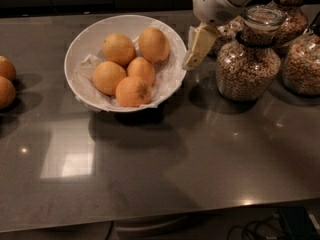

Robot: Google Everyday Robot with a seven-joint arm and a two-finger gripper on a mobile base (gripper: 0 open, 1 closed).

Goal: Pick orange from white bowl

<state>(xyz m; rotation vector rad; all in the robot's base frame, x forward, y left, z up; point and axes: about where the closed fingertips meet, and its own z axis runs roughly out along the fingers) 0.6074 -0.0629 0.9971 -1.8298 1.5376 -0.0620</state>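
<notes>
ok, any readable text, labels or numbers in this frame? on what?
None readable.
No label, brand or number shows on the bowl, the oranges, the jars or the counter.
The tool, just off the bowl's right rim and left of the jars, shows no marking either.

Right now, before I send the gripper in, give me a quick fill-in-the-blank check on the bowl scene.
1. The white bowl holds ___ oranges.
2. In the camera view, the gripper hangs by the bowl's ___ rim, near the egg-shaped orange.
3. Outside the bowl, ___ loose oranges lie on the table.
4. The bowl is lined with crumpled white ___.
Missing words: five; right; two; paper.
</notes>
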